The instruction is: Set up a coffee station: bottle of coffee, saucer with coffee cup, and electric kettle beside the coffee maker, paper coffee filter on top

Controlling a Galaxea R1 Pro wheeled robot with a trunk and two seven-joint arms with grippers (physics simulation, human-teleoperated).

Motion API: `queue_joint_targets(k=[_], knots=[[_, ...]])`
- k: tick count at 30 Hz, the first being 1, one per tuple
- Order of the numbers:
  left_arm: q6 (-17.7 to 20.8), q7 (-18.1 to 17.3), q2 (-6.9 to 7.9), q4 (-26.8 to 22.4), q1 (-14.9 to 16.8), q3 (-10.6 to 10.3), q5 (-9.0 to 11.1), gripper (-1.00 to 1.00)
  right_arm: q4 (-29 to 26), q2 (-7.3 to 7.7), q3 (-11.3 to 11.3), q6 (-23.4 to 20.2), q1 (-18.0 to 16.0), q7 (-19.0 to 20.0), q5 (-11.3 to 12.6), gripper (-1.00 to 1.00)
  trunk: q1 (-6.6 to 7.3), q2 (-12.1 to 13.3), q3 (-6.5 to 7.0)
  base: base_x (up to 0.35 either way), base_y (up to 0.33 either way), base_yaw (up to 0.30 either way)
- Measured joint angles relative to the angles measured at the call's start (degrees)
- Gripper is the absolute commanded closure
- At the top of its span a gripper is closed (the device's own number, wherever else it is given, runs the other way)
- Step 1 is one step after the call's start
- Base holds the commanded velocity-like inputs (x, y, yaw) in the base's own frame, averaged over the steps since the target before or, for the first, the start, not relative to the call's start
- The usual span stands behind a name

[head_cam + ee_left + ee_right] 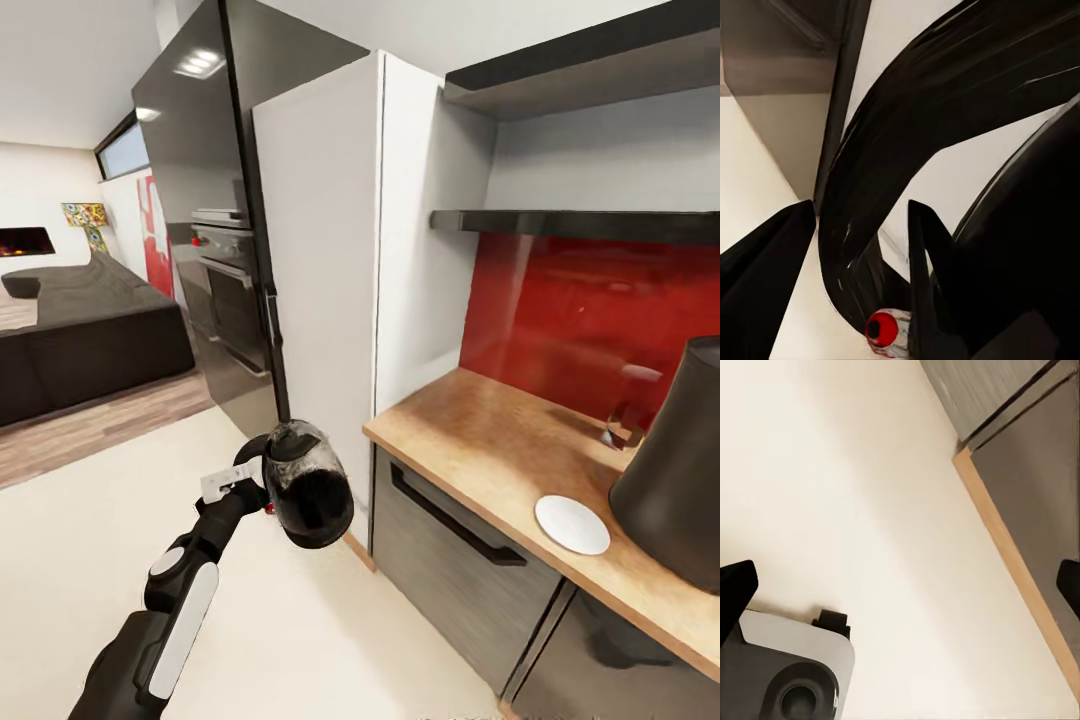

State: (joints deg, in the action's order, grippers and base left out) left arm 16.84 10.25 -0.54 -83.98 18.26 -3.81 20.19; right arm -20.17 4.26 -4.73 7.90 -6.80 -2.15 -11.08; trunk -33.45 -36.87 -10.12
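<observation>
In the head view my left gripper (252, 483) is shut on the black loop handle of the electric kettle (308, 487), holding it in the air over the floor, left of the countertop's end. The left wrist view shows the handle between the gripper's fingers (924, 270), with the kettle's red button (883, 328) close by. A white saucer (571, 524) lies near the front edge of the beige countertop (480, 430), beside the dark coffee maker (680, 480). A black kitchen shelf (590, 224) hangs above. My right gripper (900, 589) is open over the floor.
A tall white cabinet (330, 250) stands at the counter's left end, with a black oven unit (225, 260) beyond it. Grey drawers with a black handle (455, 518) sit under the counter. A dark sofa (80, 330) is far left. My base (787, 675) is on the pale floor.
</observation>
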Motion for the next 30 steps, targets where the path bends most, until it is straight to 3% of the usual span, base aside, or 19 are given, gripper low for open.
queue_joint_targets(k=[22, 30], knots=[[0.08, -0.10, -0.01, -0.01, -0.02, -0.46, 0.11, 1.00, 0.01, 0.01, -0.04, 0.02, 0.00, 0.00, 0.04, -1.00, -0.01, 0.00, 0.00, -0.018, 0.272, -0.261], [0.09, -0.52, -0.11, -0.01, 0.05, -0.64, 0.19, 1.00, 0.01, 0.00, -0.02, 0.08, 0.00, 0.00, 0.02, -1.00, 0.03, -0.01, 0.00, 0.266, 0.196, -0.261]])
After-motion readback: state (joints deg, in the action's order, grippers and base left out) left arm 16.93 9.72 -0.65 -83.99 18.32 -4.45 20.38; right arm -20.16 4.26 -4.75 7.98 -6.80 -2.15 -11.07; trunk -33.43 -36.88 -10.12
